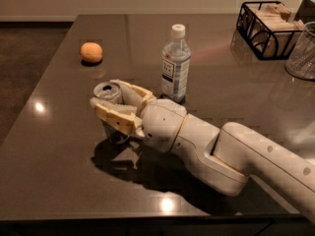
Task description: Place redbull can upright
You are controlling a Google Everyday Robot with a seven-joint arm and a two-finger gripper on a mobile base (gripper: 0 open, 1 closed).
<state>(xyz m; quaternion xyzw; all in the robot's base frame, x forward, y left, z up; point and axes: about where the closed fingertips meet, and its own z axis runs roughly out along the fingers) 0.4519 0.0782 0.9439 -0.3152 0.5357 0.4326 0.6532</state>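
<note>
The redbull can (109,93) stands roughly upright near the middle left of the dark table (59,171), its silver pull-tab top facing up. My gripper (112,104) reaches in from the right and is shut on the can, one cream finger (115,117) in front of it and the other behind. The can's middle is hidden by the front finger, and its base seems to be at the table surface.
A clear water bottle (175,65) with a white cap stands just right of the gripper. An orange (91,52) lies at the back left. A black wire basket (266,31) and a clear glass (303,53) are at the far right.
</note>
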